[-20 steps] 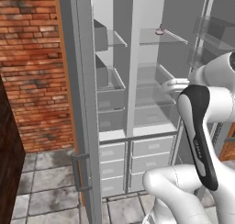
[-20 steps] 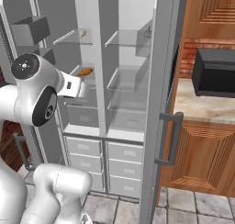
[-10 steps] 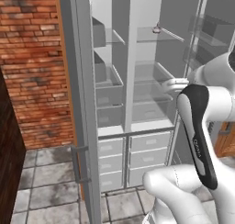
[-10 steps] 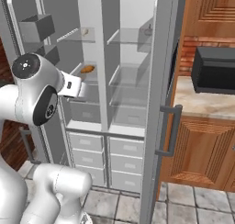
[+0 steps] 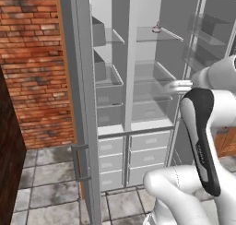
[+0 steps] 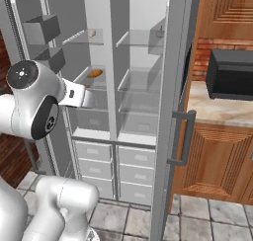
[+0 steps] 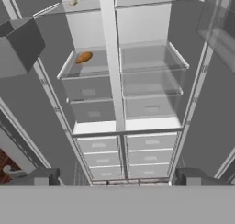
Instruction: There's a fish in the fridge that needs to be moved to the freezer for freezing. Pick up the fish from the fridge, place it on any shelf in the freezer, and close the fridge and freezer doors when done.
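brick wall (image 5: pixel 32 58), black microwave (image 6: pixel 231 79), wooden cabinet (image 6: pixel 217 156), tiled floor (image 5: pixel 46 192)

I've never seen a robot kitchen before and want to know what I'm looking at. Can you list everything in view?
tall grey side-by-side fridge-freezer unit: one, grey, centre, interior exposed
flat grey doors with bar handles: two, grey, swung open at either side
clear glass shelves: several, see-through, both compartments
white drawers: six, white, bottom of the unit
small pinkish-grey object: one, top shelf, right compartment
orange-brown oval item: one, middle shelf, left compartment
small pale item: one, top shelf, left compartment
grey door bins: two, grey, on the left door
black microwave: one, on the counter at right
wooden cabinets: brown, right
red brick wall: left
white robot arm: one, foreground
two-finger gripper: one, dark tips, open, empty
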